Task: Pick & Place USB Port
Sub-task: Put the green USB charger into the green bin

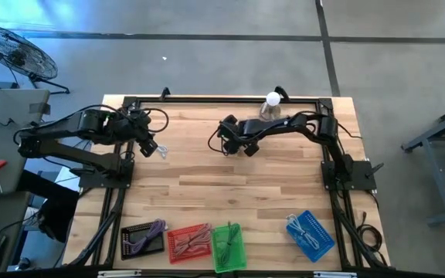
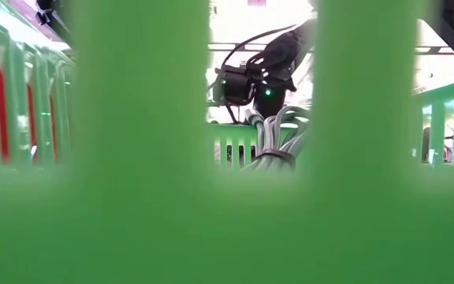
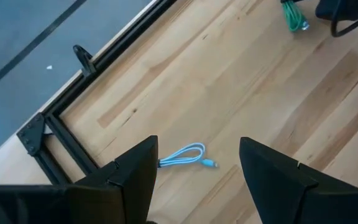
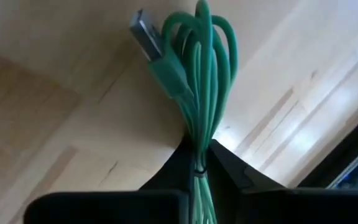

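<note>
- The right gripper [image 4: 197, 158] is pinched shut on a green USB cable [image 4: 197, 74] – the cable is wound in loops and its silver plug [image 4: 144, 32] sticks out at one side
- In the high view the right gripper [image 1: 228, 139] sits just past the middle of the wooden table [image 1: 230, 193], toward 12 o'clock, with its arm reaching in from 3 o'clock
- The green USB cable is down at the wood, not lifted, and the left wrist view shows it far across the table [image 3: 293, 15]
- The left gripper [image 3: 194, 180] has its two dark fingers [image 3: 135, 174] spread wide, with nothing between them
- In the high view the left gripper [image 1: 147, 143] is near the table's 10 o'clock corner
- A small blue cable [image 3: 185, 155] lies flat on the wood below the left gripper – in the high view it shows as a pale bit [image 1: 161, 152] just beside the gripper
- Four baskets stand in a row along the 6 o'clock edge: a black basket [image 1: 142, 239], a red basket [image 1: 189, 242], a green basket [image 1: 229, 247] and a blue basket [image 1: 310, 235], and each has cables in it
- The low view looks out through the green basket's bars [image 2: 117, 118]
- A white ball-shaped thing [image 1: 272, 99] sits at the 12 o'clock edge
</note>
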### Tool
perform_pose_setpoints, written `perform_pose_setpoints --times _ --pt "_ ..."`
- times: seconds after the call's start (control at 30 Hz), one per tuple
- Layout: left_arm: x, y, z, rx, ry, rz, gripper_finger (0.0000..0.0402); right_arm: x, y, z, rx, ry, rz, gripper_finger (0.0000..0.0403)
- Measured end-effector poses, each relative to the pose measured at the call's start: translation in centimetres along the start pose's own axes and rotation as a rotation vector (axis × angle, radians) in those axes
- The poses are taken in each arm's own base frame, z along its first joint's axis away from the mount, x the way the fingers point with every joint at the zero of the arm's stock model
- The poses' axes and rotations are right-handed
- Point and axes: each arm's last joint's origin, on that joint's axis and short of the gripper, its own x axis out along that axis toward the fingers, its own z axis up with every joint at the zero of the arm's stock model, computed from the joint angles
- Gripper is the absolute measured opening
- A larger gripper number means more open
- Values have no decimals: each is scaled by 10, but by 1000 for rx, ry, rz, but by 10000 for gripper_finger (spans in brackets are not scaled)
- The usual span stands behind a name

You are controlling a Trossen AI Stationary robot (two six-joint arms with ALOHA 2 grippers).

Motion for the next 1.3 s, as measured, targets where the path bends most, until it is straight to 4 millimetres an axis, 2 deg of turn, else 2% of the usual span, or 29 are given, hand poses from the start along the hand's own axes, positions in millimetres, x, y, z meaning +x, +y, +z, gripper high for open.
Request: perform_pose_setpoints --times 0.17,0.3,0.4,0.5,0.7,0.83,0.9,1.0,1.13,1.3 --pt "3 -2 0 -9 -13 -8 218 -21 3 9 125 -25 -36 8" --pt "12 -5 -5 1 1 1 218 -67 9 21 222 -102 -62 6" --pt "21 -7 -13 16 14 6 218 -113 18 31 342 -225 -67 5" --pt "29 -11 -26 65 32 -5 218 -173 32 41 492 -451 -27 4" --pt "34 -15 -50 103 13 -81 218 -283 76 57 688 -895 48 3" --pt "30 -17 -60 98 -9 -146 218 -334 109 71 777 -1147 108 2" --pt "28 -19 -64 104 -16 -182 218 -348 128 77 819 -1198 126 2" --pt "25 -21 -69 109 -32 -234 218 -357 152 88 968 -1210 132 2" --pt "21 -24 -73 125 -33 -277 218 -350 183 109 1138 -1161 186 2" --pt "17 -29 -77 153 -30 -323 218 -329 217 142 1282 -1134 311 2"
